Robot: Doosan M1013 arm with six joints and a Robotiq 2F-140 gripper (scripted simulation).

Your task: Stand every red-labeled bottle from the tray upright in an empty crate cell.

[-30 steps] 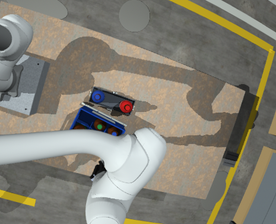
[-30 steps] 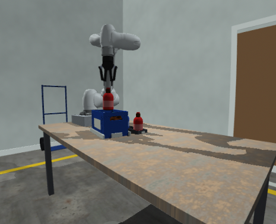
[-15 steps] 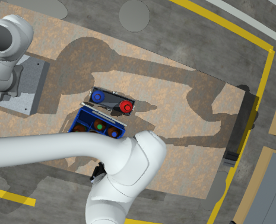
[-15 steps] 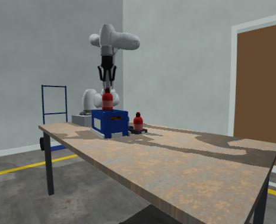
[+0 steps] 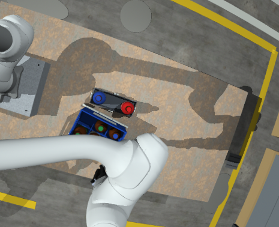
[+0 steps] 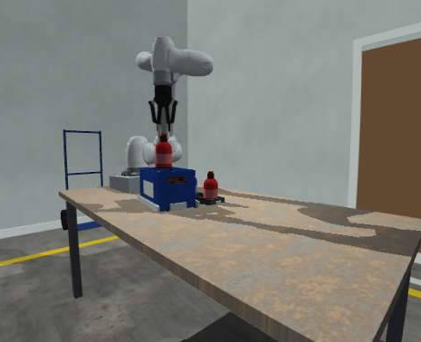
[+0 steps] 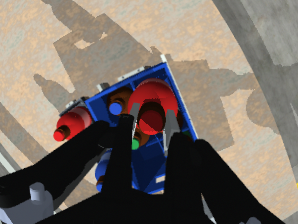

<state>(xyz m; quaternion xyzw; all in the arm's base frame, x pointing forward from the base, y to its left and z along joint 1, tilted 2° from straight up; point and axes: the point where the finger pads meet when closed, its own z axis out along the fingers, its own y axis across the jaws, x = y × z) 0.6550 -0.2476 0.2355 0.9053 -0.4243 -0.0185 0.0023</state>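
Red-labeled bottle hangs upright from my gripper, directly above the blue crate; that vertical alignment is what the coming move turns on.

Largest first. I read the table as carrying the crate at its far left end, with the dark tray just beyond the crate, on its right in the exterior view. The crate sits level. From above I see three capped bottles standing in its cells; the arm hides the rest of it, so I cannot confirm from that view which cell is free.

On the tray stand a blue-capped bottle and a second red bottle, both upright.

The fingers are clamped on the neck of the held bottle, whose long axis runs straight down. In the wrist view its red shoulder lies over the crate's far corner. I judge a straight descent is called for, once centring over that cell is confirmed.
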